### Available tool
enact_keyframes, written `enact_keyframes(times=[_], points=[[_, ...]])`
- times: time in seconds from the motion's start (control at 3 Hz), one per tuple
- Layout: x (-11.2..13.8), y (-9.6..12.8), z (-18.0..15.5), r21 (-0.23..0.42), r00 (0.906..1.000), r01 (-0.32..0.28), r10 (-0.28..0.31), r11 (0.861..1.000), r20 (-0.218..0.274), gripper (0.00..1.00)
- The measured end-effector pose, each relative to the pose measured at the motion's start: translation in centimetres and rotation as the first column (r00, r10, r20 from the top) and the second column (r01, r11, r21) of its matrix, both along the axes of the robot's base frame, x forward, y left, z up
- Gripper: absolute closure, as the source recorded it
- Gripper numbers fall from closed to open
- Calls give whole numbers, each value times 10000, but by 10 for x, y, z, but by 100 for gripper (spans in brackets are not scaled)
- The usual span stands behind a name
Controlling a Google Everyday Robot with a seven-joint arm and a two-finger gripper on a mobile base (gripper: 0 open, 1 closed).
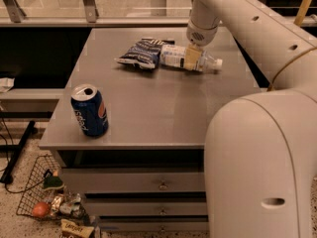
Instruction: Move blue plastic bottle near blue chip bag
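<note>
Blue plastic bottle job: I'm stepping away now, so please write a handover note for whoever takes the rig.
Pincer: down over the middle of the blue plastic bottle; grip cannot be judged.
Bottle: lying on its side on the table, base end right by the blue chip bag.
Done: bottle is beside the bag.
Left: lift clear.
</note>
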State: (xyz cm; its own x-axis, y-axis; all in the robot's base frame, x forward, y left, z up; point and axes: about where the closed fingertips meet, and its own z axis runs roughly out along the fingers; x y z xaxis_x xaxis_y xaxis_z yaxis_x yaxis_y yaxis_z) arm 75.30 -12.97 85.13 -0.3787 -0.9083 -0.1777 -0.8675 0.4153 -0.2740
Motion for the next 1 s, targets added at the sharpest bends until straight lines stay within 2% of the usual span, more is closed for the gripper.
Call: enact_keyframes(times=[0.33,0.67,1.0], points=[[1,1,-3,-1,10000,-12,12,10000,-31,36],[-2,-4,0,732,9998,-184,183,9972,22,5],[-6,-7,10,1559,9994,-337,322,9872,119,0]])
